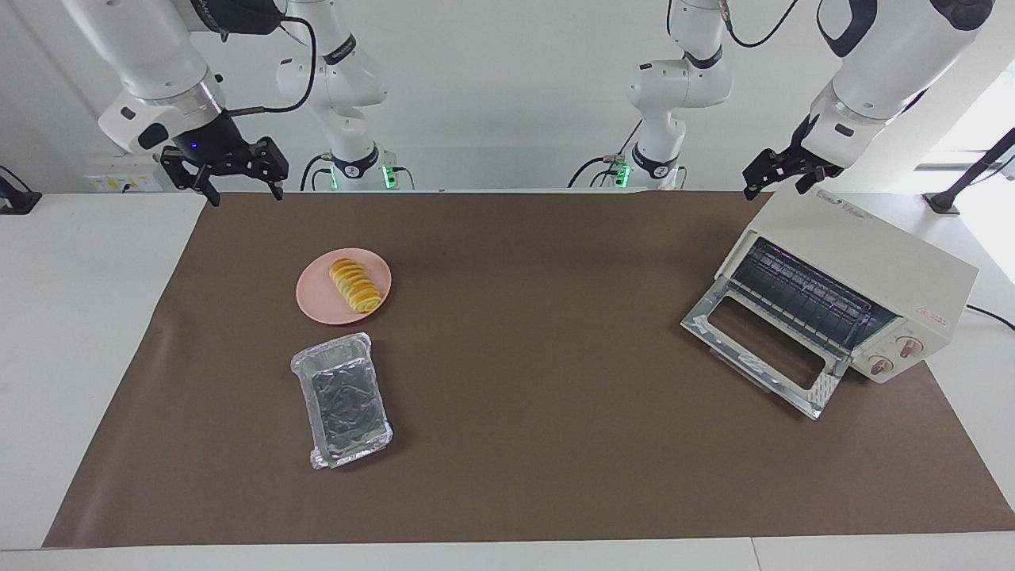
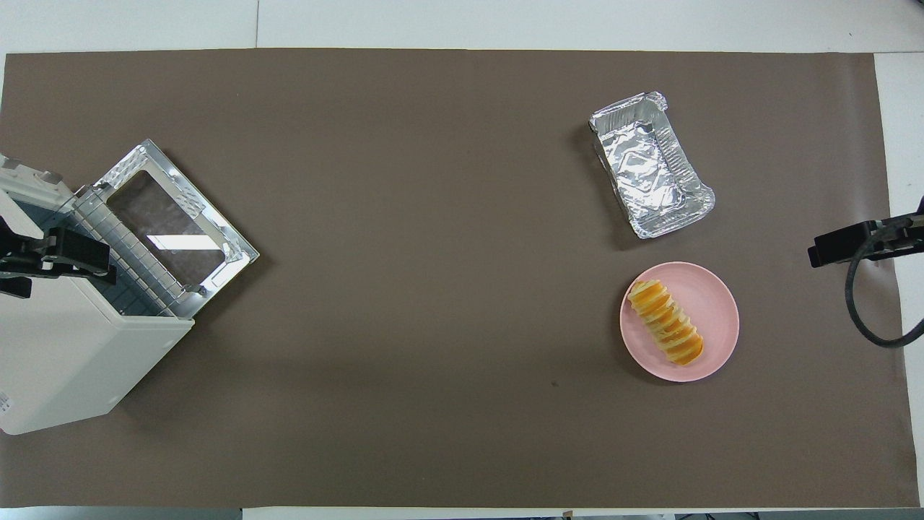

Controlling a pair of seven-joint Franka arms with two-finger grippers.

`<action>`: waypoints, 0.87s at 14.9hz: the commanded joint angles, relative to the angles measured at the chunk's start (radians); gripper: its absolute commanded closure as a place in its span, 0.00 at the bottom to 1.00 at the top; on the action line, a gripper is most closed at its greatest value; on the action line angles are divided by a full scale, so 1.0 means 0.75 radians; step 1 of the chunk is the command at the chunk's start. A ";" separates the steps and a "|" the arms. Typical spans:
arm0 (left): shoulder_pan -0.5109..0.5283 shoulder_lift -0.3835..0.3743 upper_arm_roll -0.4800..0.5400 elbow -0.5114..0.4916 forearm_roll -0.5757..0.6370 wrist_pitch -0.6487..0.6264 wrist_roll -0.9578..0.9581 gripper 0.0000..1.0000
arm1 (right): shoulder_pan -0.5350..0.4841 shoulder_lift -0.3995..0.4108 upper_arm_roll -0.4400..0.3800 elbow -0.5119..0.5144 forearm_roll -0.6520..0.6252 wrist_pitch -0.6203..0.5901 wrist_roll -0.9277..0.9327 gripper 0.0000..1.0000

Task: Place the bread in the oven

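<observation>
Starting from rest: bread [image 1: 356, 285] lies on the pink plate [image 1: 317, 305], long axis running from about 11 to 5 o'clock in the facing view. Plate sits toward the right arm's end of the table, nearer to the robots than the foil tray [image 1: 342, 400]. Oven [image 1: 840, 297] stands toward the left arm's end, door [image 1: 757, 349] dropped flat onto the mat [image 1: 523, 381], wire rack exposed.

Right gripper [image 1: 234, 176] hangs over the mat's edge at about 11 o'clock from the plate, claw spread, empty. Left gripper [image 1: 781, 170] hovers over the oven's top corner, claw spread too, nothing in it; this arm waits.

Step in hand, as I judge it: right arm reaches for the bread. Doing it well means turning the wrist so the fingers close across the loaf's short width, descending at mid-length, and squeezing lightly, since it looks soft and segmented. Lift clear of the plate rim before travelling. The oven is well apart, so a handover or placing in the tray may be needed.
</observation>
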 commanded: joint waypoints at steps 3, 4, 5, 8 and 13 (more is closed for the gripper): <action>0.018 -0.001 -0.013 0.010 0.021 -0.023 0.018 0.00 | -0.014 0.001 0.009 0.004 0.016 -0.012 -0.026 0.00; 0.018 -0.001 -0.013 0.010 0.021 -0.023 0.018 0.00 | -0.012 -0.005 0.009 -0.014 0.016 -0.012 -0.026 0.00; 0.018 -0.001 -0.013 0.010 0.021 -0.023 0.018 0.00 | -0.010 -0.025 0.011 -0.048 0.016 -0.006 -0.024 0.00; 0.018 -0.001 -0.013 0.010 0.021 -0.023 0.018 0.00 | -0.010 -0.164 0.066 -0.342 0.018 0.155 -0.059 0.00; 0.018 -0.001 -0.013 0.010 0.021 -0.023 0.018 0.00 | -0.010 -0.261 0.240 -0.793 0.018 0.575 -0.065 0.00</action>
